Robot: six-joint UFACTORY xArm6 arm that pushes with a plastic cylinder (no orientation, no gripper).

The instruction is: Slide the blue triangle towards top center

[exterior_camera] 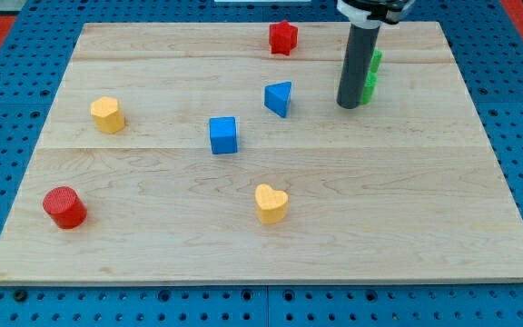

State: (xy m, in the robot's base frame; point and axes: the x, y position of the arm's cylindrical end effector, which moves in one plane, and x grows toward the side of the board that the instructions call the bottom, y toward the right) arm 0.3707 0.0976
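Your tip (pixel 350 105), a bare rod gripping nothing, rests right of the blue triangle (pixel 279 98), apart from it, with green blocks (pixel 371 74) just behind; no writing is legible.

The pale wooden worktop (pixel 425 227) shows light grain with faint seams running across it, set on a blue perforated base (pixel 7 82). On it: a blue triangular block (pixel 279 98), a blue cube block (pixel 223 135), a red star-shaped block (pixel 282 37), a red cylinder block (pixel 64 207), a yellow heart-shaped block (pixel 271 203), a yellow hexagonal block (pixel 107 114), and bright green blocks (pixel 372 74) partly hidden behind the dark grey rod (pixel 360 64).
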